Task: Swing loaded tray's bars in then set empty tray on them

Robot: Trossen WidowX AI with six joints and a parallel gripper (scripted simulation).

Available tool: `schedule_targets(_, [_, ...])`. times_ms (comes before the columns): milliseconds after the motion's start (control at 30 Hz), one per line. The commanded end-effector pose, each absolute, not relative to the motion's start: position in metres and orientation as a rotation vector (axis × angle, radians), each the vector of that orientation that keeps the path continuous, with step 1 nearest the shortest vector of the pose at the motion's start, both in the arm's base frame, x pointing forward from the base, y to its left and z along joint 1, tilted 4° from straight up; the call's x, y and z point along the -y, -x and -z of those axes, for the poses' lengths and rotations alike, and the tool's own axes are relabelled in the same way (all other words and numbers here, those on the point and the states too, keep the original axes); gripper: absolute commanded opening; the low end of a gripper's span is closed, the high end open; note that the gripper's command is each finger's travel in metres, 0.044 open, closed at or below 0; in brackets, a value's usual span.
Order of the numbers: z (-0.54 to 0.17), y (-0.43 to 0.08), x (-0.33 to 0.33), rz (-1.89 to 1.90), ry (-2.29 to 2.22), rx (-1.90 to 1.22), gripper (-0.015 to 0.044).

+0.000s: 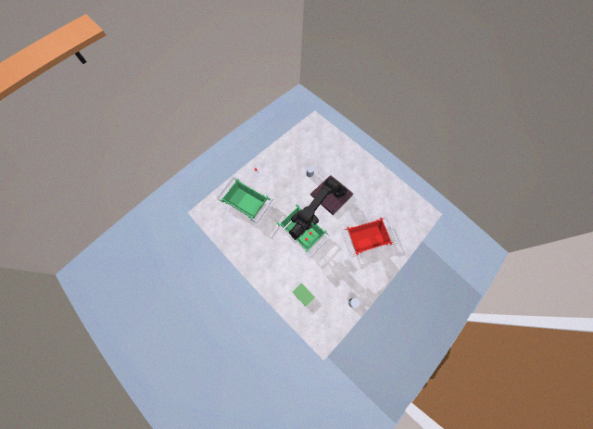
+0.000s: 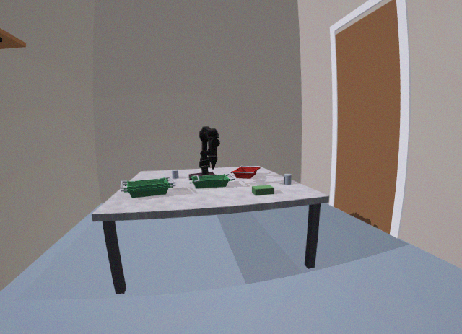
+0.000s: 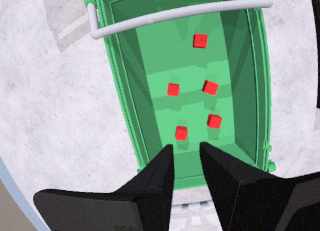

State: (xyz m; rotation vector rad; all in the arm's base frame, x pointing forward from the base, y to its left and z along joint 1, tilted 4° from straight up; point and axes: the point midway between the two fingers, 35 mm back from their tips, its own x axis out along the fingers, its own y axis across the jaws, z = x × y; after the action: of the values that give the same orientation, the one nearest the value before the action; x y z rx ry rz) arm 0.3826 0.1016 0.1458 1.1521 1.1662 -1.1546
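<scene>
The loaded green tray [image 1: 313, 243] [image 2: 211, 182] [image 3: 265, 116] holds several small red blocks [image 1: 310, 233] [image 3: 200, 41]. One wire bar [image 3: 180, 12] lies across its top near one end. The other bar [image 1: 321, 246] is out past the opposite end; my fingers hide that area in the wrist view. My gripper [image 2: 214, 167] [image 3: 186, 149] is a little open, empty, pointing down above the tray. An empty green tray [image 1: 246, 202] [image 2: 149, 189] stands to the left, bars out; doubled rims and bars show in the exterior view. A red tray [image 1: 369, 236] [image 2: 246, 172] is also empty.
A green box [image 1: 303, 294] [image 2: 263, 190] stands near the front edge. Grey cylinders [image 1: 309, 172] [image 1: 354, 302] [image 2: 175, 174] [image 2: 287, 179] stand at two places. A small red block [image 1: 255, 169] lies behind the empty green tray.
</scene>
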Motion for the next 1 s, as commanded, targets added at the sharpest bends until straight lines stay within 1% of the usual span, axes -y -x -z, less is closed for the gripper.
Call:
schedule_targets(0, [-0.127,-0.366,-0.167,0.558,-0.515,-1.448,0.0088])
schedule_targets(500, [-0.109,-0.336,-0.232,-0.1,0.171,-1.532,0.0088])
schedule_targets(967, [-0.109,-0.335,-0.233,-0.109,0.18,-1.532,0.0088])
